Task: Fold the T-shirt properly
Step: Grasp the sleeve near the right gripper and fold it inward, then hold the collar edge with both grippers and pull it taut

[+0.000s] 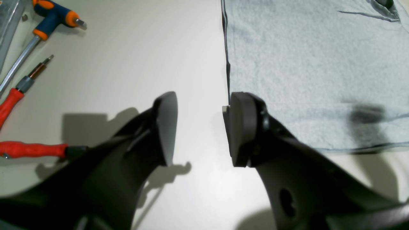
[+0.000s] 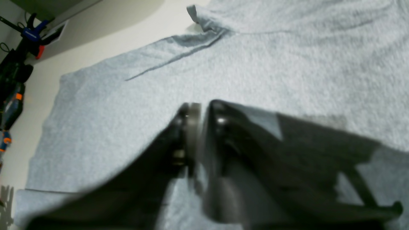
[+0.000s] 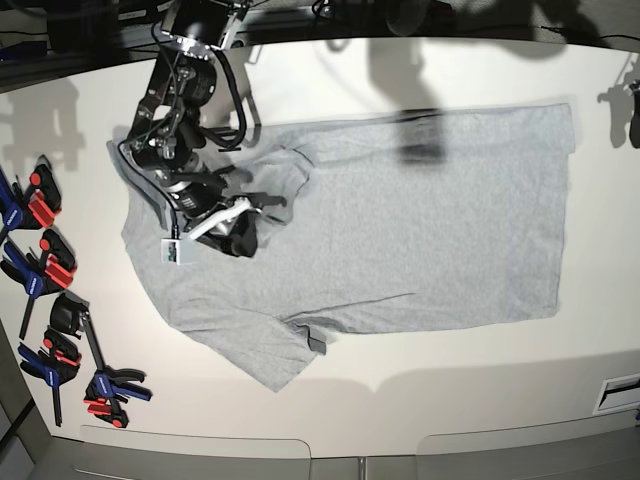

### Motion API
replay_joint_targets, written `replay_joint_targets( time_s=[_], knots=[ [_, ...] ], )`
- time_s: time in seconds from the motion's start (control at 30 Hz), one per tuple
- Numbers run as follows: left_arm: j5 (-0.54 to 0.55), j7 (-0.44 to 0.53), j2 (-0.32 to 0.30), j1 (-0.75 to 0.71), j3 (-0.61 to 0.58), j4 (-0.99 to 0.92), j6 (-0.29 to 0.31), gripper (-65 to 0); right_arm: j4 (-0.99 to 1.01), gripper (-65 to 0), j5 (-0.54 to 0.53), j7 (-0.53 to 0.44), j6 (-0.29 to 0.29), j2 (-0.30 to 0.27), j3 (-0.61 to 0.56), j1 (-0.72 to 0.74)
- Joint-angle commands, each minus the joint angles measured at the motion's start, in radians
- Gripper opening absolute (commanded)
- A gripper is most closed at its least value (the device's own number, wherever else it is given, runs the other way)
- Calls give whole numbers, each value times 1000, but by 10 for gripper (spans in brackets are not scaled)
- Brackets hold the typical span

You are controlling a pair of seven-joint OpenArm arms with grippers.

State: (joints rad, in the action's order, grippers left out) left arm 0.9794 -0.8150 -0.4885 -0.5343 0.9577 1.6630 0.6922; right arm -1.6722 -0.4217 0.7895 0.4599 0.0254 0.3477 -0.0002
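T-shirt (image 3: 400, 220) lies flat on the table (image 3: 400, 370). Left gripper (image 1: 199, 127) is part open, holding nothing; right gripper (image 2: 203, 111) looks narrow over the fabric, can't tell if it's gripping.

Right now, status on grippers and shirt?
Left gripper open beside T-shirt, empty. Right gripper over shirt, state unclear. Shirt flat, unfolded. Screwdrivers off to side.

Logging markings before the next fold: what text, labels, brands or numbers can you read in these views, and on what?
None can be read.
T-shirt: plain grey side up, no lettering showing.
Screwdrivers and clamps: no legible brand.
White tag on the right arm: too small to read.
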Motion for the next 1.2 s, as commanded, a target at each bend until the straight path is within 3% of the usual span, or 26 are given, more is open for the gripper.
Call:
replay_joint_targets(
  time_s=[0.0,0.23,0.27,0.4,0.43,0.63,0.73,0.9,1.03,1.17],
  knots=[
    [19,23,-22,-3,10,14,6,-404,-16,-440,-23,-23,4,-3,-1,16],
    [45,30,-21,-3,10,14,6,-411,-19,-428,-23,13,4,-17,0,16],
    [74,49,-15,-1,5,14,6,-443,-25,-453,-23,39,4,-20,0,16],
    [78,54,6,25,-60,33,6,-638,-53,-650,-23,89,4,-23,11,16],
    [64,54,10,25,-88,35,6,-650,-59,-650,-23,95,4,-23,20,16],
    [-101,106,10,38,-263,34,6,-650,-75,-650,-22,113,5,-23,121,13],
    [-150,106,25,78,-320,34,-38,-650,-74,-650,-23,111,5,-42,185,-2],
    [-294,153,74,139,-428,22,-112,-650,-74,-650,-21,105,5,-130,224,-63],
    [-370,227,78,141,-506,-32,-159,-650,-71,-650,76,66,2,-170,223,-119],
    [-414,254,78,141,-541,-144,-196,-650,-71,-650,137,14,-43,-177,223,-169]
  ],
)
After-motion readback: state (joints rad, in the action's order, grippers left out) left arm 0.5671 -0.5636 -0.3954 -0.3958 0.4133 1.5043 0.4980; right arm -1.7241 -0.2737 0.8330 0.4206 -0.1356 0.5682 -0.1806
